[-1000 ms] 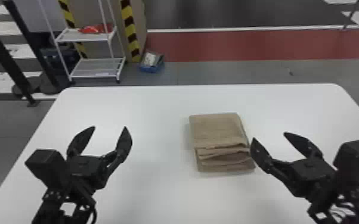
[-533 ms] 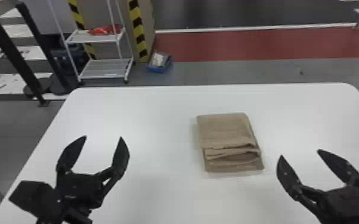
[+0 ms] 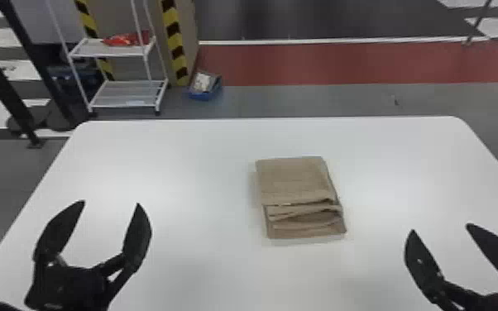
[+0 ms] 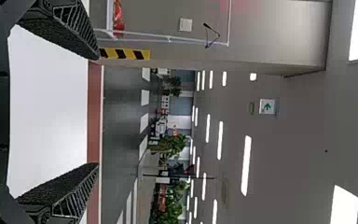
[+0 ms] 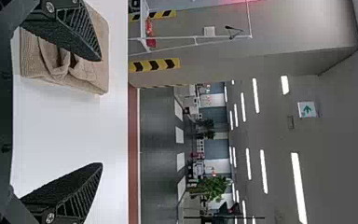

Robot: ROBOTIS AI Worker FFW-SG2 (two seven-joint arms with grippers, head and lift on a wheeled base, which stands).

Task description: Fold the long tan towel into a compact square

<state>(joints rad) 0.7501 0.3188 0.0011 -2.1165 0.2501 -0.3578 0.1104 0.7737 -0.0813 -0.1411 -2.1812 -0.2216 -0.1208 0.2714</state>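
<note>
The towel lies in a compact, layered fold on the table, so folding looks all but finished. The left gripper and right gripper have fingers spread, well apart from it. Next, either clearing away or smoothing the uneven near edge seems due. The towel shows no readable label.

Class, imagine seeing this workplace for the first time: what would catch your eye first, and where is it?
First, the folded tan towel, lying near the middle of the white table. Next, the left gripper and right gripper, one to each side of it, nearer the robot, black fingers open. Beyond the table, a red floor band stands out.
</note>
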